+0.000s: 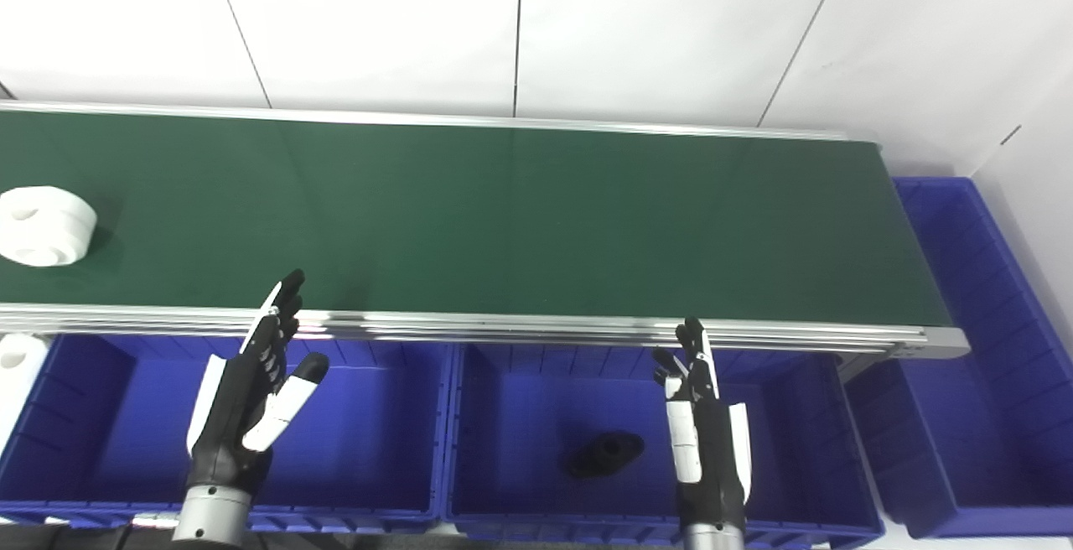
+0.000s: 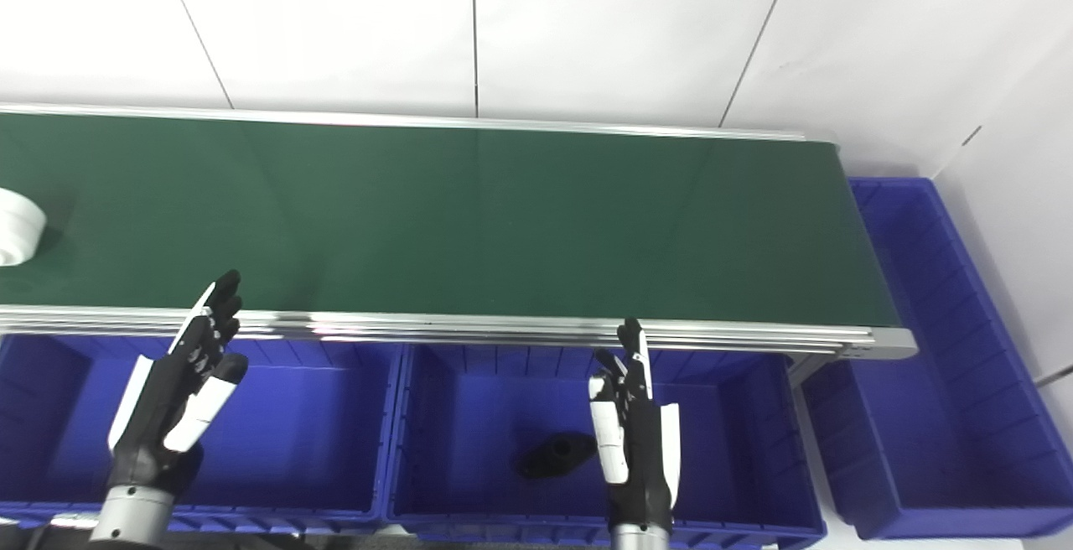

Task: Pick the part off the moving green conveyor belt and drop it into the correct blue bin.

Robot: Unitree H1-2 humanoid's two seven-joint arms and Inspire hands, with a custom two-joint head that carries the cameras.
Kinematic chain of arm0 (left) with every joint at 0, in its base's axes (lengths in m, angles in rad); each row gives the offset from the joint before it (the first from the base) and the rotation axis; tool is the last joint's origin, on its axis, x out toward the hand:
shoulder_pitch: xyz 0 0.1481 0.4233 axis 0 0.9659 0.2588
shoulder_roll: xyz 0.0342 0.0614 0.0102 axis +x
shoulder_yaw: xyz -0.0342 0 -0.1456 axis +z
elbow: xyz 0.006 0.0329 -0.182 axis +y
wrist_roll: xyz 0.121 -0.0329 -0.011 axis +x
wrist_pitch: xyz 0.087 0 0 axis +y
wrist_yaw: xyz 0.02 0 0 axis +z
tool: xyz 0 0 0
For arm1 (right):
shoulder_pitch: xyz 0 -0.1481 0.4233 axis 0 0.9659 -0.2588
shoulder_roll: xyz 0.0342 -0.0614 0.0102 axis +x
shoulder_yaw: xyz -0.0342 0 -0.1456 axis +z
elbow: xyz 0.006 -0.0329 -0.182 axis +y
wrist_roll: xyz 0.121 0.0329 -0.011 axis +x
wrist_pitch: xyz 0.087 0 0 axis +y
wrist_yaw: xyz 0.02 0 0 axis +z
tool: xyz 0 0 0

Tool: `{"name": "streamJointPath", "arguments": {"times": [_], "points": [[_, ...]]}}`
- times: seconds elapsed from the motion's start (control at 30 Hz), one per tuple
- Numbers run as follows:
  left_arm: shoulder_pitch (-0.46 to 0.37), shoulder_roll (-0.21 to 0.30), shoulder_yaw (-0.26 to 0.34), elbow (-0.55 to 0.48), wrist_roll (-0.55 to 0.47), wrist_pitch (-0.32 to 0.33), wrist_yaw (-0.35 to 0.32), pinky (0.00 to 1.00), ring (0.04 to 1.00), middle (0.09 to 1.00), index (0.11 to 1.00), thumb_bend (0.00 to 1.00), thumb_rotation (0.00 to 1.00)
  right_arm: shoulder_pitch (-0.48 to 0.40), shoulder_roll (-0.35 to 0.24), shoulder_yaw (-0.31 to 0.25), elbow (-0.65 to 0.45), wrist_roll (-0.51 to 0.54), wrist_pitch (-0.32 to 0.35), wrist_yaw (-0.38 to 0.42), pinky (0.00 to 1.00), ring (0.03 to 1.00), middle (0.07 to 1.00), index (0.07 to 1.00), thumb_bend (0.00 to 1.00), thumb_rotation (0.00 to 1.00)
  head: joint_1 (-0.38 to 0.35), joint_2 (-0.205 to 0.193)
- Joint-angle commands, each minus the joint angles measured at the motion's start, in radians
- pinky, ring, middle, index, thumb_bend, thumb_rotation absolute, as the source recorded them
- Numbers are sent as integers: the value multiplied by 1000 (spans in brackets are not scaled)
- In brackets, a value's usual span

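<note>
I hold my left hand (image 1: 247, 399) raised, fingers (image 1: 281, 307) straight, thumb spread, empty. My right hand (image 1: 702, 424) stands edge-on, fingers extended upward, also empty.

You get bright, even light; glare streaks the belt's near rail (image 1: 503, 328), the white part (image 1: 44, 225) washes out, and edges look slightly soft.

White part (image 2: 17, 225) cut by left edge; black part (image 1: 605, 454) shape unclear; leftmost bin's white object (image 1: 17, 365) cropped.
</note>
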Motion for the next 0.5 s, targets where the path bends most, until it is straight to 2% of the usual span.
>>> {"name": "streamJointPath", "arguments": {"times": [0.0, 0.3, 0.47], "points": [[13, -11, -6, -13, 2, -65, 9, 1000, 1000, 1000, 991, 760, 771, -5, 2, 8, -11, -5, -72, -5, 845, 876, 964, 984, 678, 1000, 6, -8], [55, -92, -19, -4, 71, -117, 70, 1000, 1000, 1000, 1000, 725, 792, -8, -31, 8, 34, -29, -155, -12, 859, 893, 974, 958, 656, 1000, 32, -33], [62, -112, -20, -18, 80, -93, 83, 1000, 1000, 1000, 1000, 729, 802, -11, -39, 5, 49, -28, -176, -12, 859, 894, 971, 946, 662, 1000, 42, -36]]}}
